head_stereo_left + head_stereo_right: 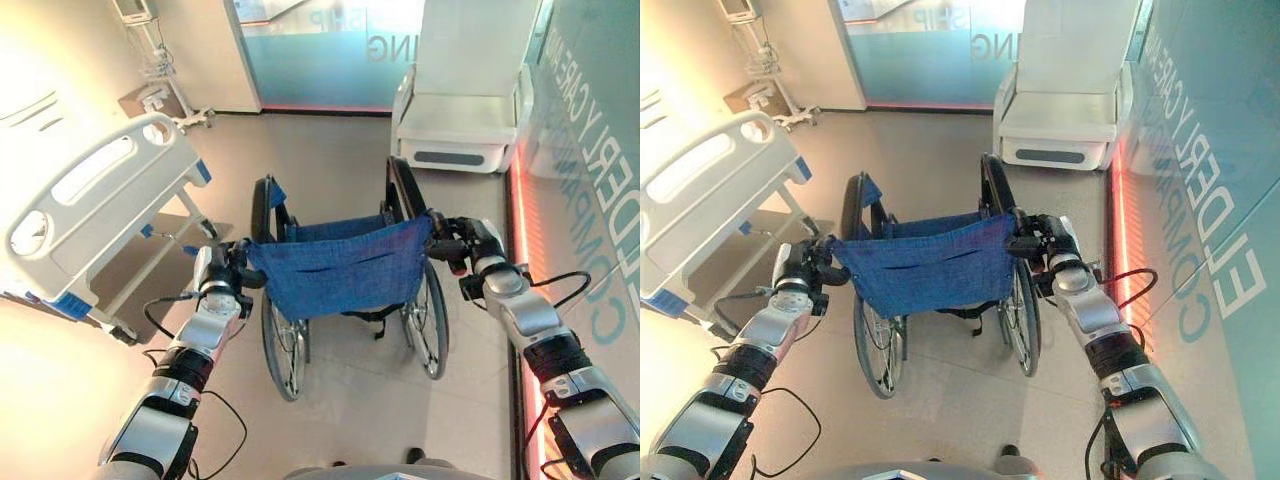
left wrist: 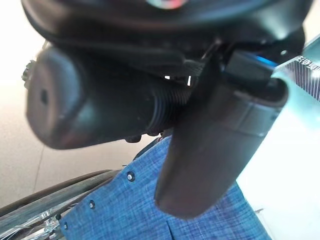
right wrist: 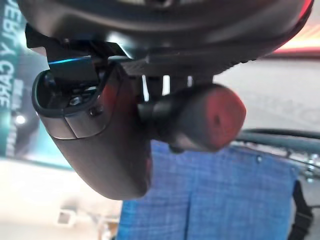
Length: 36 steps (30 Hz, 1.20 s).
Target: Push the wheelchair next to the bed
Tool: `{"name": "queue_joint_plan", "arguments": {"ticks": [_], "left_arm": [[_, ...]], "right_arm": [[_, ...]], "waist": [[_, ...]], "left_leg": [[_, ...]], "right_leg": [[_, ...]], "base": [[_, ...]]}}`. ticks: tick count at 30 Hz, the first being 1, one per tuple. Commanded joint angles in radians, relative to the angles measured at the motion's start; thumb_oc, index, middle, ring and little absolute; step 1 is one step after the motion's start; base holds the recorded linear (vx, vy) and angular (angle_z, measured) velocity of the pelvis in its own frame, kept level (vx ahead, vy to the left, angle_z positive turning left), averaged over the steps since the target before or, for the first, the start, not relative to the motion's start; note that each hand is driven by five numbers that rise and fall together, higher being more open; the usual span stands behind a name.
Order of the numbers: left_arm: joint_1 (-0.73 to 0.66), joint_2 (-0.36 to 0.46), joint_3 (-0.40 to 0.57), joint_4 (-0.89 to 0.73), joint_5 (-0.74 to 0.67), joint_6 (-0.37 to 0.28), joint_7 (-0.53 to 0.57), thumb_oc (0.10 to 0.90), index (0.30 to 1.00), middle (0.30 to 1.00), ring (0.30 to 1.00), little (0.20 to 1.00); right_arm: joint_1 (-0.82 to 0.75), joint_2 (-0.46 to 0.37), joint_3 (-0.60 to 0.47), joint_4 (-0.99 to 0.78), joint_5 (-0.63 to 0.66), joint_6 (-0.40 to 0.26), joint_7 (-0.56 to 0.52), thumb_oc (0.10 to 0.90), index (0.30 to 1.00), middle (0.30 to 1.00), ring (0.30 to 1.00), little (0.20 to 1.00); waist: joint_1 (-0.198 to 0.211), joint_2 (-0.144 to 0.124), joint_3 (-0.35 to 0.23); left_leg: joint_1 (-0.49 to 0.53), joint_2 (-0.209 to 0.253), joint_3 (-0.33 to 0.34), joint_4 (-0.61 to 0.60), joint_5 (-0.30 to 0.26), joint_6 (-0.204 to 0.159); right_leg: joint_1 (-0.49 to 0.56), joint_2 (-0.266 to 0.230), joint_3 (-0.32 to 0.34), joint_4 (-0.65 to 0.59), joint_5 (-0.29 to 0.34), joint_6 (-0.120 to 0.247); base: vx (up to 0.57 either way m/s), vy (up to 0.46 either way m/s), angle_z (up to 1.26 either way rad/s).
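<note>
Beige clinic floor [image 1: 340, 160]. The blue-backed wheelchair [image 1: 340, 265] is being held centrally, the hospital bed [image 1: 95, 205] near on its left; each push handle is being clenched by left hand [image 1: 225, 275] and right hand [image 1: 470, 245].

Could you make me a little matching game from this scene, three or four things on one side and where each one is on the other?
Things:
1. wheelchair
2. bed
3. white armchair
4. left hand

Places:
A. far end, by the glass wall
B. on the robot's left side
C. straight ahead, between both arms
D. closed on a push handle

Pairs: 1-C, 2-B, 3-A, 4-D
</note>
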Motion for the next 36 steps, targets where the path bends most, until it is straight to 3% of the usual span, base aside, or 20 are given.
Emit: {"name": "queue_joint_plan", "arguments": {"ticks": [1, 13, 24, 28, 30, 31, 33, 35, 36], "left_arm": [[0.154, -0.046, 0.008, 0.037, -0.036, -0.181, 0.036, 0.400, 0.300, 0.300, 0.300, 0.300], [0.121, -0.014, 0.006, 0.007, 0.026, -0.187, -0.009, 0.400, 0.300, 0.300, 0.300, 0.300], [0.101, 0.005, 0.046, -0.022, -0.040, -0.277, -0.072, 0.400, 0.300, 0.300, 0.300, 0.300], [0.085, -0.011, 0.035, -0.027, -0.064, -0.296, -0.070, 0.400, 0.300, 0.300, 0.300, 0.300], [0.092, -0.018, 0.020, -0.046, -0.059, -0.307, -0.069, 0.400, 0.300, 0.300, 0.300, 0.300], [0.092, -0.018, 0.020, -0.046, -0.059, -0.307, -0.069, 0.400, 0.300, 0.300, 0.300, 0.300], [0.094, -0.029, 0.003, -0.051, -0.065, -0.325, -0.067, 0.400, 0.300, 0.300, 0.300, 0.300], [0.082, -0.040, -0.011, -0.047, -0.081, -0.345, -0.064, 0.400, 0.300, 0.300, 0.300, 0.300], [0.056, -0.049, -0.019, -0.026, -0.082, -0.363, -0.072, 0.400, 0.300, 0.300, 0.300, 0.300]], "right_arm": [[0.069, 0.009, 0.078, 0.083, -0.150, -0.002, -0.003, 0.400, 0.300, 0.300, 0.300, 0.300], [0.056, -0.009, 0.083, 0.026, -0.213, 0.027, 0.006, 0.400, 0.300, 0.300, 0.300, 0.300], [0.109, 0.017, 0.064, 0.008, -0.224, -0.061, 0.001, 0.400, 0.300, 0.300, 0.300, 0.300], [0.078, 0.024, 0.067, 0.048, -0.219, -0.084, -0.005, 0.400, 0.300, 0.300, 0.300, 0.300], [0.087, 0.017, 0.061, 0.033, -0.202, -0.091, -0.026, 0.400, 0.300, 0.300, 0.300, 0.300], [0.087, 0.017, 0.061, 0.033, -0.202, -0.091, -0.026, 0.400, 0.300, 0.300, 0.300, 0.300], [0.096, 0.007, 0.058, 0.039, -0.197, -0.114, -0.037, 0.400, 0.300, 0.300, 0.300, 0.300], [0.097, -0.001, 0.053, 0.043, -0.197, -0.130, -0.045, 0.400, 0.300, 0.300, 0.300, 0.300], [0.091, -0.006, 0.044, 0.052, -0.194, -0.140, -0.052, 0.400, 0.300, 0.300, 0.300, 0.300]], "waist": [[0.064, -0.075, 0.099], [0.057, -0.070, 0.105], [0.044, -0.058, 0.113], [0.054, -0.051, 0.129], [0.053, -0.053, 0.159], [0.054, -0.054, 0.159], [0.031, -0.065, 0.194], [0.002, -0.077, 0.215], [-0.020, -0.088, 0.220]], "left_leg": [[-0.059, -0.064, 0.021, 0.090, -0.073, 0.020], [-0.060, -0.067, 0.023, 0.096, -0.076, 0.023], [-0.074, -0.084, 0.062, 0.139, -0.103, 0.057], [-0.089, -0.093, 0.078, 0.155, -0.107, 0.085], [-0.091, -0.092, 0.075, 0.173, -0.118, 0.092], [-0.092, -0.094, 0.076, 0.174, -0.119, 0.093], [-0.070, -0.105, 0.045, 0.192, -0.137, 0.084], [-0.037, -0.127, 0.003, 0.193, -0.162, 0.072], [-0.029, -0.145, -0.035, 0.200, -0.181, 0.071]], "right_leg": [[-0.017, 0.001, 0.013, 0.146, -0.125, -0.026], [-0.025, -0.006, 0.018, 0.162, -0.130, -0.024], [-0.069, -0.048, 0.038, 0.244, -0.134, 0.001], [-0.142, -0.065, 0.034, 0.495, -0.123, 0.016], [-0.263, -0.089, 0.036, 0.684, 0.012, 0.031], [-0.266, -0.091, 0.038, 0.689, 0.010, 0.032], [-0.345, -0.093, 0.048, 0.623, 0.065, 0.036], [-0.396, -0.087, 0.046, 0.430, 0.098, 0.040], [-0.406, -0.076, 0.085, 0.274, 0.101, 0.038]], "base": [[0.00, 0.000, 0.00], [0.03, 0.014, 0.00], [0.07, 0.117, -0.04], [0.05, 0.145, -0.11], [0.13, 0.081, -0.09], [0.19, 0.002, -0.16], [0.26, -0.068, -0.04], [0.39, -0.177, 0.12], [0.42, -0.249, 0.39]]}}
